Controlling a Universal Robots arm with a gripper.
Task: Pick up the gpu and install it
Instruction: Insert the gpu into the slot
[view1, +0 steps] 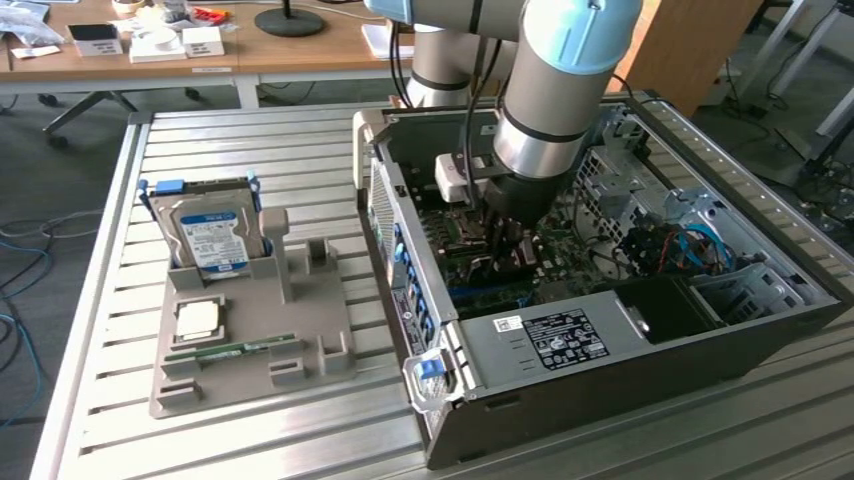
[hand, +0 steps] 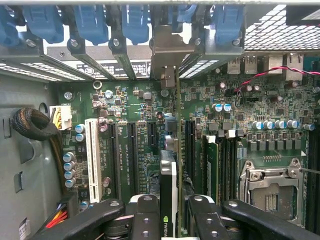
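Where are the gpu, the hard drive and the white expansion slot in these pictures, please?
gpu (hand: 168, 200): wrist view, black top edge.
hard drive (view1: 211, 240): exterior view, blue-white label.
white expansion slot (hand: 92, 160): wrist view, mid-length.

The pincer (hand: 172, 220) grips the gpu (hand: 169, 190) edge-on, standing upright over the green motherboard (hand: 145, 125), its metal bracket (hand: 172, 50) up against the blue slot latches (hand: 135, 22).

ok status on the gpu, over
Gripper shut on gpu, edge-on. Card down inside the case, over the motherboard slots. Nothing seen blocking.
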